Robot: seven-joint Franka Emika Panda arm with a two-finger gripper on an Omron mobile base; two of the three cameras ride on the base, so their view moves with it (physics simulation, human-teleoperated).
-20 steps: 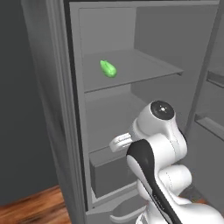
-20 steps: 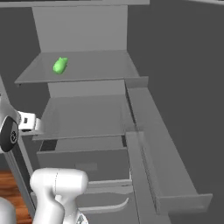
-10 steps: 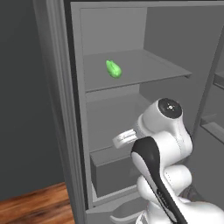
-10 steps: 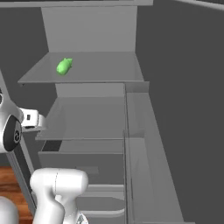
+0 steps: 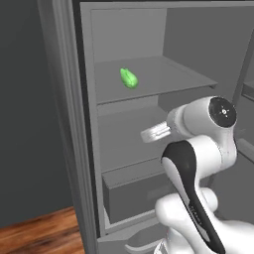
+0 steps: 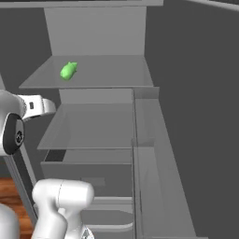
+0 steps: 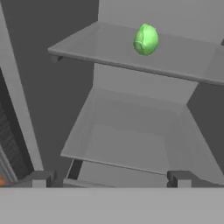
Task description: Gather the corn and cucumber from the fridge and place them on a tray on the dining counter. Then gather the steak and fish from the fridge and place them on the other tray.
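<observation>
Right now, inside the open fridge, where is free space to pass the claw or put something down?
The upper shelf is bare to the right of the corn, up to the side wall. The shelf below is bare across its whole width. The open claw points there. Nowhere looks crowded.

The fridge is cut off by every picture's edges; its top and foot are unseen. In the left base view, the lower fridge shelves are partly hidden by the arm. The gripper fingertips are cropped by the hand view's bottom.
</observation>
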